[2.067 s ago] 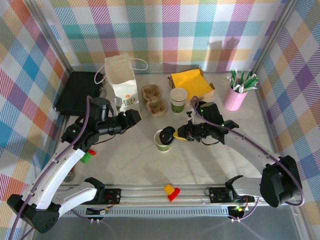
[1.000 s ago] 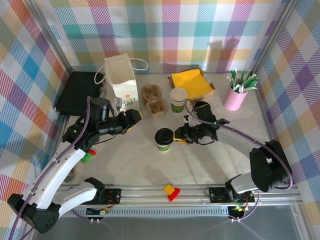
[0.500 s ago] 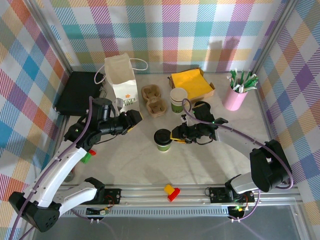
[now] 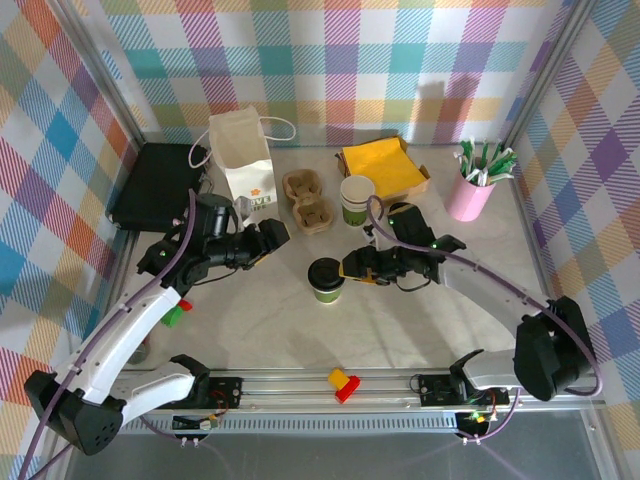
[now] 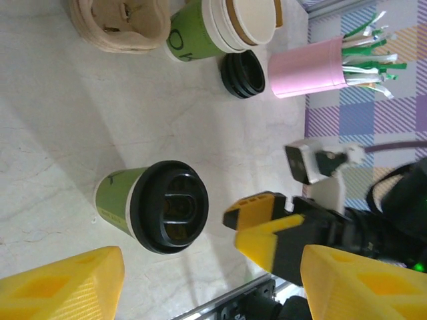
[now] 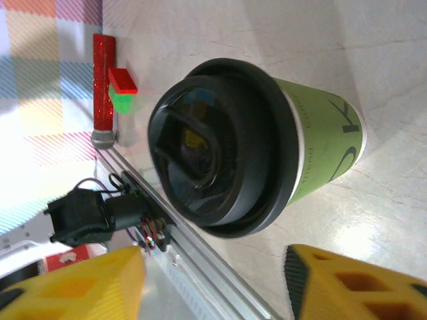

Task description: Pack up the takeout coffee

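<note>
The left wrist view cuts off the left gripper's [image 4: 272,236] yellow fingers [image 5: 67,287] at the bottom edge, and the right wrist view crops those of the right gripper [image 4: 350,268] the same way. The print on the coffee cup [image 4: 325,279] runs round its side and cannot be read. From above, the left arm hides the lower corner of the white paper bag [image 4: 245,160].

The cup stands upright near the middle of the bench [image 4: 260,320], its black lid flat on top. Both grippers are wide open and grip nothing; the right one sits just right of the cup, the left one further off to its left, with bare bench between its fingers.

Behind the cup are a cardboard cup carrier [image 4: 308,200] and a stack of lidless cups [image 4: 357,200], with a spare black lid [image 5: 243,73] beside the stack. The bag stands at the far left, a box of yellow napkins [image 4: 383,165] at the far middle and a pink cup of straws [image 4: 472,190] at the far right. A yellow-and-red block [image 4: 343,383] lies on the near rail.

Two seconds ago the lid sat tilted on the rim with the right gripper at it — now it lies level, the fingers have spread off it, and the cup has not shifted.
</note>
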